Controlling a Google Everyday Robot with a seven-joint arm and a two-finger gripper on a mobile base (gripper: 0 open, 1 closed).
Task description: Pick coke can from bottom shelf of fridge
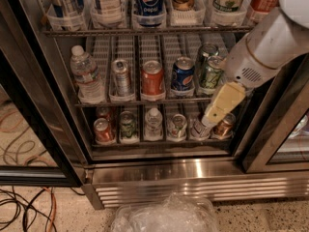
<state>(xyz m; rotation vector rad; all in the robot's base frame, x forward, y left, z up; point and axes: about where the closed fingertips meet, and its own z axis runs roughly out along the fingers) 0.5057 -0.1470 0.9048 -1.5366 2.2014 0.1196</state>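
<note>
Cables (19, 209) lie tangled on the floor at far left, below a black door frame (29, 124). Moving right, we come to the fridge (159, 173), whose steel base grille runs under the wire racks, with crumpled clear plastic (166, 216) on the floor in front of it. On the bottom shelf (159, 142) the coke can (103, 130) stands upright at the front of the leftmost lane, with another red can just behind it. In the lanes to its right we see a green can (128, 125), a small water bottle (153, 122), a silver can (177, 126), a partly hidden container (197, 130) and, at the far right, a copper-brown can (225, 124). On the rack above stand a larger water bottle (86, 76), a red-orange can (153, 77) and a blue Pepsi can (183, 74). The end effector (211, 116), a cream-coloured piece on a white arm (270, 42) that enters from the upper right, hangs in front of the right-hand lanes of the bottom shelf. Its tip lies over the partly hidden container, well apart from the coke can. We cannot tell whether it is spread or pressed together.
</note>
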